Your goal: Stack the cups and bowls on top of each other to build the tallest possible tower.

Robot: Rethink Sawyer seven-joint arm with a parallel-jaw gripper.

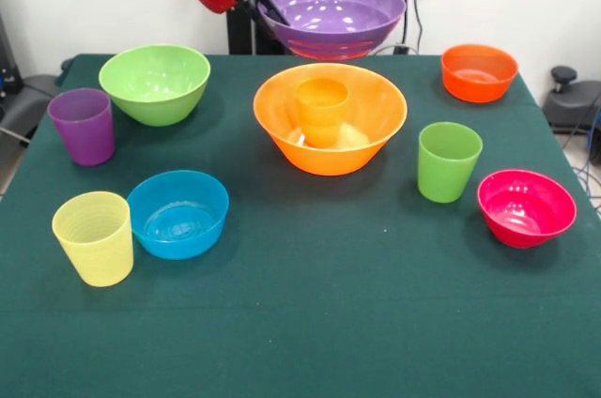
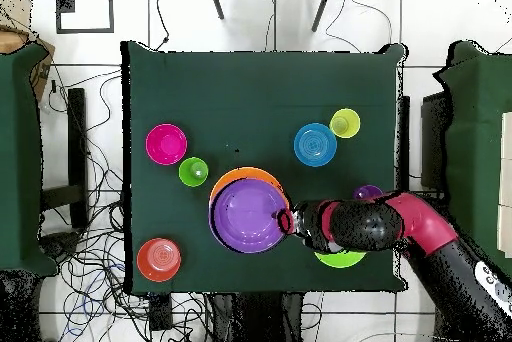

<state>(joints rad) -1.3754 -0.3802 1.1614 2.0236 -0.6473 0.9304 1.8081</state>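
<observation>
My gripper (image 1: 268,6) is shut on the left rim of the wide purple bowl (image 1: 333,13) and holds it in the air behind and above the large orange-yellow bowl (image 1: 329,135). An orange cup (image 1: 322,109) stands upright inside that bowl. In the overhead view the purple bowl (image 2: 248,215) covers most of the orange-yellow bowl (image 2: 245,172), with the gripper (image 2: 288,222) at its rim. The orange cup is hidden there.
On the table stand a light green bowl (image 1: 155,82), purple cup (image 1: 83,126), blue bowl (image 1: 178,213), pale yellow cup (image 1: 94,237), green cup (image 1: 449,161), pink-red bowl (image 1: 526,207) and orange-red bowl (image 1: 479,72). The arm hides part of the green bowl (image 2: 340,258) in the overhead view.
</observation>
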